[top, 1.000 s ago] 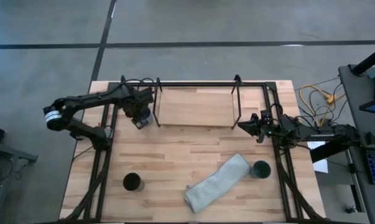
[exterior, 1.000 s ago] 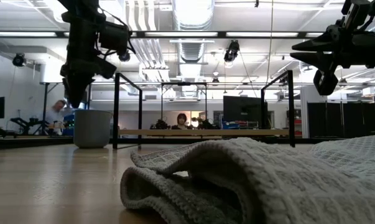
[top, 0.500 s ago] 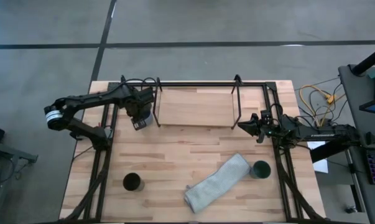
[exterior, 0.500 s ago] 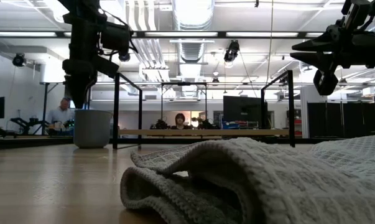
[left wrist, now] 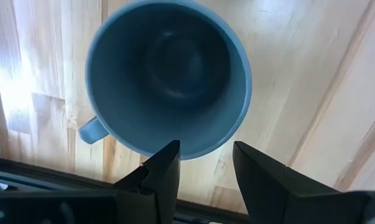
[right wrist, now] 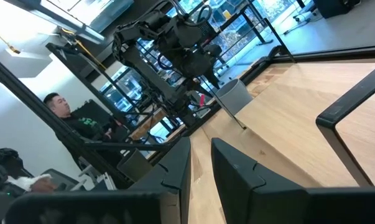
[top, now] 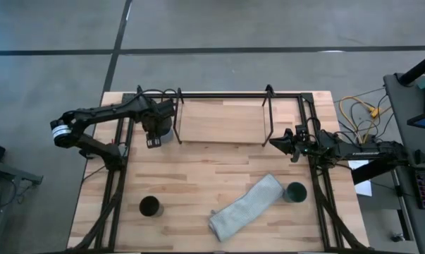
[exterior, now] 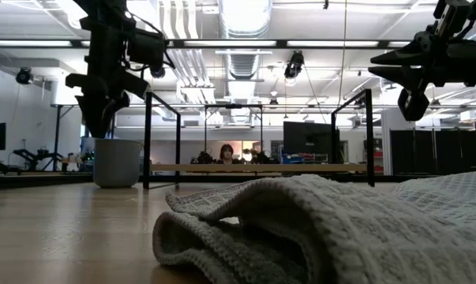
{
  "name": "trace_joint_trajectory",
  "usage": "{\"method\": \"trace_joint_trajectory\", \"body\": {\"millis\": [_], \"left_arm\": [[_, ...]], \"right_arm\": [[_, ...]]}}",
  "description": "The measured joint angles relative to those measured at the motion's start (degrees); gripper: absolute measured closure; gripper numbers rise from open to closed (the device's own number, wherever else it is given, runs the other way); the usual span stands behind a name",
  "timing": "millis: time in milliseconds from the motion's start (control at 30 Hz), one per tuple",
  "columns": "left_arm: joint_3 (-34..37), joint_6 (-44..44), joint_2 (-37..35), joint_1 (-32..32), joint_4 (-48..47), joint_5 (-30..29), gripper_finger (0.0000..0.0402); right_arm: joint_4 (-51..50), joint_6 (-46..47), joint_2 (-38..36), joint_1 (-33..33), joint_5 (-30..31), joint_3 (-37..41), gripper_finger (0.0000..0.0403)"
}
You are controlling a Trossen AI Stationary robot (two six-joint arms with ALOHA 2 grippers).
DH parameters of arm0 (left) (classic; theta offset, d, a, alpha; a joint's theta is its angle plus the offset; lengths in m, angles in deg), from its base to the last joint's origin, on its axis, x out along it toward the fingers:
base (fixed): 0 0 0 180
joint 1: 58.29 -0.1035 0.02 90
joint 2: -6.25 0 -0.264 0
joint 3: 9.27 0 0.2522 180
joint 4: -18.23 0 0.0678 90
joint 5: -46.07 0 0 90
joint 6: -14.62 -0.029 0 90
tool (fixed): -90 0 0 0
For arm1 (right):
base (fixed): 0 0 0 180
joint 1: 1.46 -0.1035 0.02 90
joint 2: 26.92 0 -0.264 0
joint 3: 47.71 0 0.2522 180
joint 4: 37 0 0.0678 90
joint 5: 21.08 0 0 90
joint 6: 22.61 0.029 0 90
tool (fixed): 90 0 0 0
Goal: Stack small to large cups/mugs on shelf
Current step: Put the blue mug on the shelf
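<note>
The grey-blue mug (left wrist: 168, 78) stands upright on the tabletop by its base, just left of the shelf's left end (top: 180, 121). Its handle (left wrist: 92, 129) sticks out sideways. My left gripper (left wrist: 203, 152) is open and hovers just above the mug's rim (exterior: 117, 142), fingers pointing down and touching nothing. The black cup (top: 149, 206) stands near the front left. The dark teal cup (top: 295, 191) stands at the front right, beside the cloth. My right gripper (top: 274, 143) waits, slightly open and empty, in the air off the shelf's right end.
A grey-green cloth (top: 246, 207) lies folded in a strip on the table's near half, between the two cups. The shelf's light-wood board (top: 219, 121) has black rod frames at both ends (top: 267, 116). Bare tabletop (top: 198, 176) lies in front of the shelf. A person (right wrist: 63, 115) shows in the room beyond.
My left gripper has turned about its own axis above the mug while staying over it. The mug has stayed in its place on the table.
</note>
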Motion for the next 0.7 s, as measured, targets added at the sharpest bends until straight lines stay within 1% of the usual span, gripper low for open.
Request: {"method": "trace_joint_trajectory", "body": {"millis": [367,567,700], "left_arm": [[0.11,-1.61,0.64,-0.12,1.63,0.99,0.0267],[0.26,-2.8,3.76,-0.35,1.78,0.77,0.0267],[0.31,-3.1,5.63,-0.36,2.23,-1.22,0.0267]], "right_arm": [[0.0,0.0,0.0,0.0,0.02,0.0,0.0344],[-0.05,0.01,0.0,-0.02,0.02,0.0,0.0344],[-0.09,0.02,0.0,-0.02,0.02,0.0,0.0344]]}}
